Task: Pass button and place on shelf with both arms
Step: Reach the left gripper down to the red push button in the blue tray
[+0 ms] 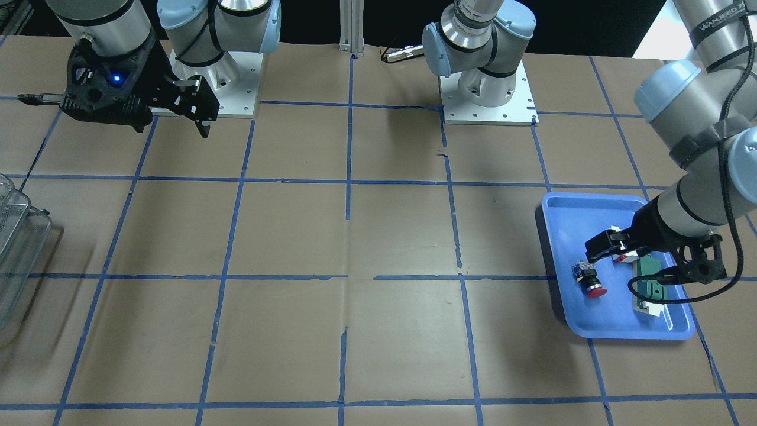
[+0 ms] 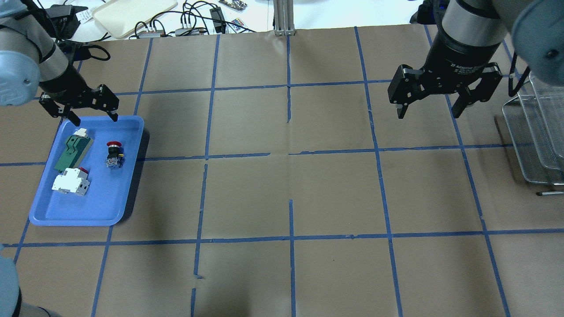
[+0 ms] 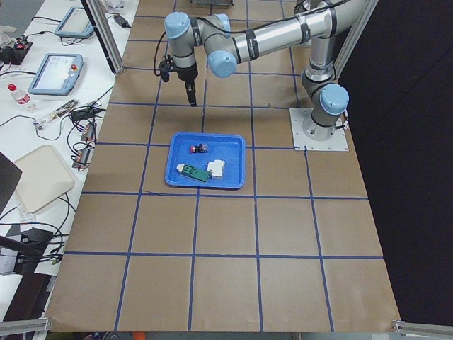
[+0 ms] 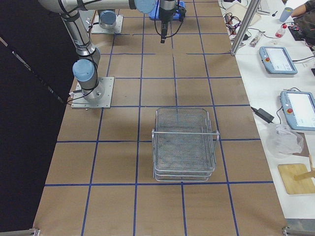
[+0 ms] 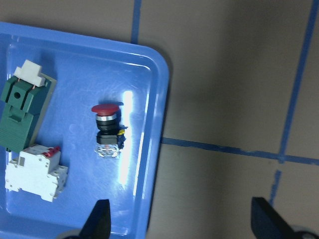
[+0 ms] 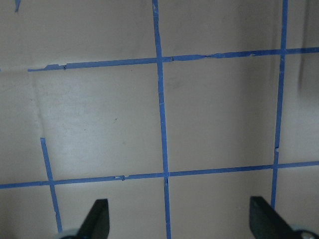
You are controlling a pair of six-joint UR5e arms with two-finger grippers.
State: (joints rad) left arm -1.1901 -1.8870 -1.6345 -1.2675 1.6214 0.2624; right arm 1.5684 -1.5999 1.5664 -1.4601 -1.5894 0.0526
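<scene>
While the button (image 2: 113, 154) lies on its side in the blue tray (image 2: 88, 218), next to a green part (image 2: 72, 152), the left gripper (image 2: 94, 118) hangs over the tray's far edge, jaws spread and empty. The right gripper (image 2: 429, 113), equally wide and empty, hovers near the wire shelf (image 2: 535, 145).

White lettering on the black strap (image 1: 717, 25) around the left arm (image 1: 698, 100) reads roughly "WANJEED"; the rest is cut off. Small white print on the right gripper (image 2: 429, 114) body reads "2F Adaptive"; the remainder is illegible.
</scene>
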